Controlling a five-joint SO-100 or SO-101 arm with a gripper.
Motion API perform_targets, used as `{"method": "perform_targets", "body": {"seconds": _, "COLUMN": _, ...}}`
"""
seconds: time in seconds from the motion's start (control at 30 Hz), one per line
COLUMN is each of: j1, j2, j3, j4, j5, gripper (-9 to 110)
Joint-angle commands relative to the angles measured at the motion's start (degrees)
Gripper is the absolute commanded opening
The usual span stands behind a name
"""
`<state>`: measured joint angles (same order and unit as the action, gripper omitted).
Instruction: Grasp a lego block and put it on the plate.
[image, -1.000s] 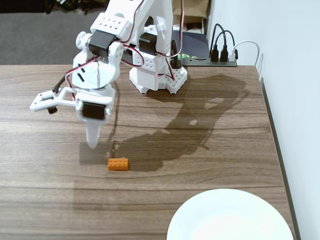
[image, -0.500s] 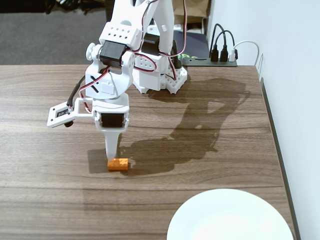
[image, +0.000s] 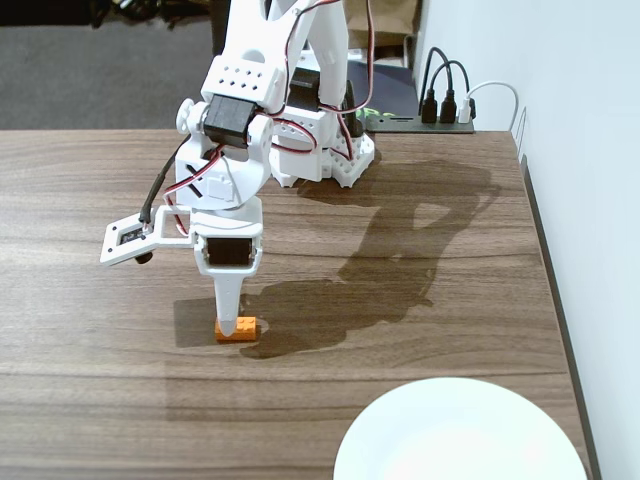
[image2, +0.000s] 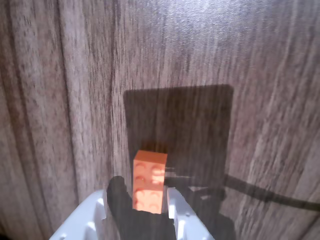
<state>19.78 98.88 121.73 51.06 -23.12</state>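
Note:
The orange lego block (image: 246, 329) lies on the wooden table, left of centre in the fixed view. My gripper (image: 229, 324) points straight down onto it, fingertips at the block's left half. In the wrist view the block (image2: 150, 165) sits between the two jaws of my gripper (image2: 146, 189). One white finger (image2: 120, 192) stands at its left side and the other white finger (image2: 173, 200) at its right side, not gripping it yet. The block still rests on the table. The white plate (image: 400, 415) is at the bottom right of the fixed view, partly cut off by the frame edge, well away from the block.
The arm's white base (image: 330, 155) stands at the back centre of the table. A power strip with black and white plugs (image: 445, 108) sits at the back right. The table's right edge (image: 550, 290) runs along a white wall.

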Motion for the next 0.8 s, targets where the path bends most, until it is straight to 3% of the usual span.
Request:
{"method": "perform_targets", "body": {"seconds": 0.0, "j1": -0.09, "j2": -0.7, "j3": -0.26, "j4": -1.05, "j5": 0.44, "gripper": 15}}
{"method": "perform_targets", "body": {"seconds": 0.43, "j1": -1.14, "j2": -3.96, "j3": -1.41, "j4": -1.05, "j5": 0.09, "gripper": 15}}
{"method": "perform_targets", "body": {"seconds": 0.77, "j1": -1.32, "j2": -4.57, "j3": -2.02, "j4": -0.97, "j5": 0.26, "gripper": 1}}
